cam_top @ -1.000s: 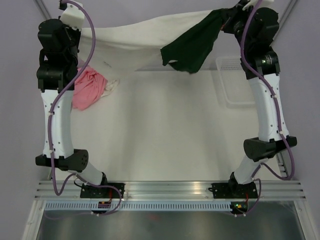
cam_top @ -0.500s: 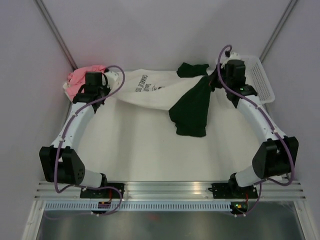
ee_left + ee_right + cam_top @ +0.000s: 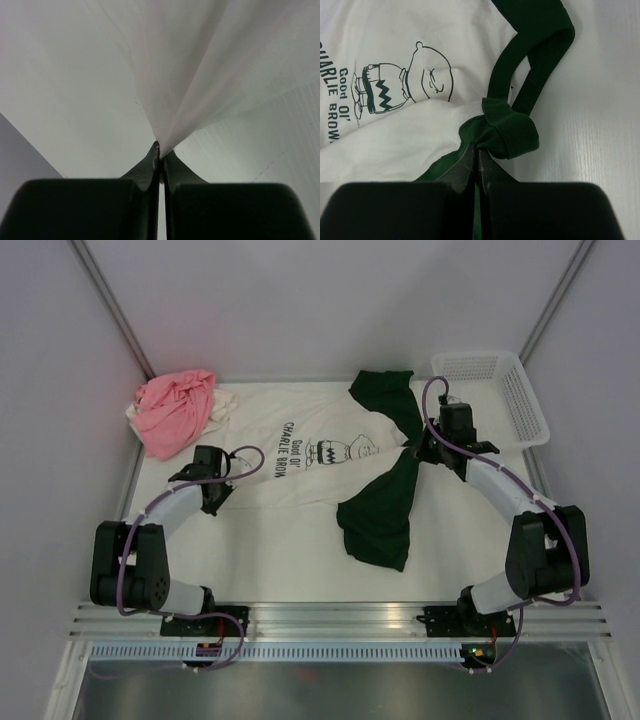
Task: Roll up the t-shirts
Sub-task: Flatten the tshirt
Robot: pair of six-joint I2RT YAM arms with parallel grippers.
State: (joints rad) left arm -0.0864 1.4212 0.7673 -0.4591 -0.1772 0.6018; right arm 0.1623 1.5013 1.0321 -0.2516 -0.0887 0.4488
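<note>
The white t-shirt (image 3: 300,445) with black cartoon print lies spread flat across the table, also in the right wrist view (image 3: 395,65). Its dark green sleeves and collar lie at its right side, running from the back to the front. My left gripper (image 3: 213,492) is low at the white shirt's left edge, shut on its fabric (image 3: 200,75). My right gripper (image 3: 432,447) is shut on a bunched fold of the white shirt's dark green part, with white fabric right beside it. The pink t-shirt (image 3: 175,410) lies crumpled at the back left, with a bit of cream cloth (image 3: 225,405) next to it.
A white mesh basket (image 3: 495,395) stands at the back right corner. Grey walls close in the table on the left, back and right. The metal rail (image 3: 330,618) with both arm bases runs along the near edge.
Both arms have come down and toward the near side, laying the white shirt flat with its print up. Its green sleeves came down with it. The pink shirt is now uncovered.
</note>
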